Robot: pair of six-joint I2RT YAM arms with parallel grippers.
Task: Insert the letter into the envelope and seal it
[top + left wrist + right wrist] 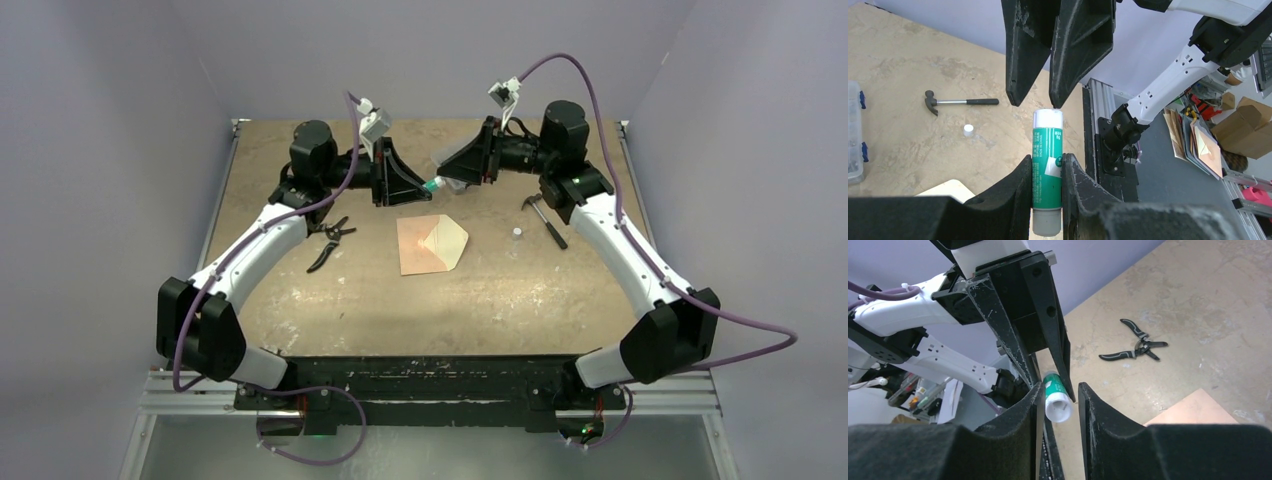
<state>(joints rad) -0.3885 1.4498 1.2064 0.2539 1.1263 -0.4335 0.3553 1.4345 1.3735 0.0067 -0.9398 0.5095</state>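
While aloft, clear of the envelope [432, 243], left claw [1047, 161] tight on glue stick [1047, 134], right claw [1060, 391] apart

A: Surface?
B: We log a worn tan table [330, 310]. The envelope [432, 244] lies flat near its middle, flap open, cream face up, point toward the right.
A: What else lies on it?
B: We note black-handled pruning shears to the left and a hammer [545, 218] to the right. A small white cap [516, 232] stands between envelope and hammer.
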